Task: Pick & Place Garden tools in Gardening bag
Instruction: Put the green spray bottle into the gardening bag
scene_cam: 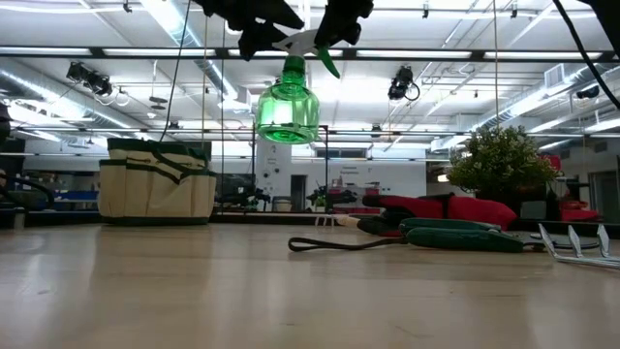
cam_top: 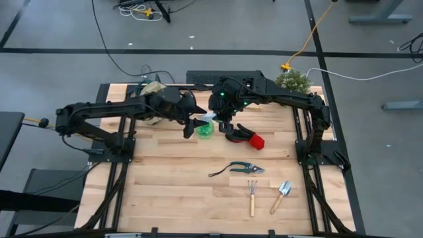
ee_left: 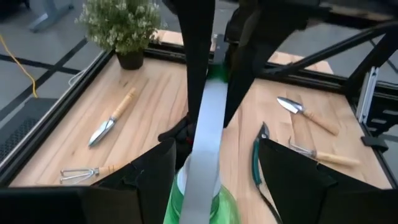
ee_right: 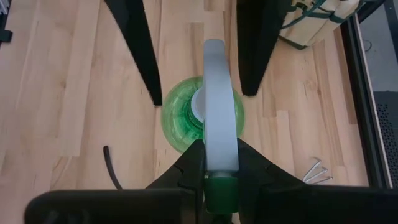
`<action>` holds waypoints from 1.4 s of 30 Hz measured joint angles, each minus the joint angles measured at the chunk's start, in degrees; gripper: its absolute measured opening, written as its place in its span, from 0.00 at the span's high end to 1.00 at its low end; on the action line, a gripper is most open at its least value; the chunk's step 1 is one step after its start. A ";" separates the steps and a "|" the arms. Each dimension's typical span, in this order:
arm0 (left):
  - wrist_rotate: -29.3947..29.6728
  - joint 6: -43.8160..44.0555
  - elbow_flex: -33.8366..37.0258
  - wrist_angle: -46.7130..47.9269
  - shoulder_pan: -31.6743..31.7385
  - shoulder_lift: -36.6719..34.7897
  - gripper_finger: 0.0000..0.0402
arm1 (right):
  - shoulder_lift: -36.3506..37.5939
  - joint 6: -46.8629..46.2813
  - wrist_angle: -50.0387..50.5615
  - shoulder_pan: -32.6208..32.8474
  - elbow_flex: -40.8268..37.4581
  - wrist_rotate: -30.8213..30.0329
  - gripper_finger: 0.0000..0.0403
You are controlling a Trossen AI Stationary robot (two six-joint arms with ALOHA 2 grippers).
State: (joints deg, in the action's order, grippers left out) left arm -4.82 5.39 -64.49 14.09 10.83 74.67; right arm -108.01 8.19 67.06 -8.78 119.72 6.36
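Wooden slatted bench [cam_top: 165,192] in open workshop. Translucent green plastic spray bottle [scene_cam: 287,109] hangs in air above bench middle, well clear of surface. Right gripper [ee_right: 214,163] jaws pinch white sprayer head. Left gripper [ee_left: 211,168] jaws spread either side of the head, not touching: likely handover toward left side. Beige fabric gardening bag with green trim [scene_cam: 155,181] stands at far-left bench corner. Shears [cam_top: 241,168], rake [cam_top: 252,195], trowel [cam_top: 281,195] lie near front edge.

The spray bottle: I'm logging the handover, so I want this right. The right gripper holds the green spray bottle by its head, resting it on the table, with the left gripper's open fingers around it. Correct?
Not quite. The spray bottle is not resting on the table; it hangs in the air, well clear of the table, as the low view shows. The rest stands: the right gripper holds its head, and the left gripper is open around it.
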 joint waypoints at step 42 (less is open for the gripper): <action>-1.02 0.22 0.04 -1.23 -0.02 1.23 0.79 | 0.00 0.19 -0.09 0.02 0.00 0.38 0.86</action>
State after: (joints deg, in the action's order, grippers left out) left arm -5.84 5.61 -64.45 12.86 10.81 75.90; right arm -108.01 8.38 66.97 -8.75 119.72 6.74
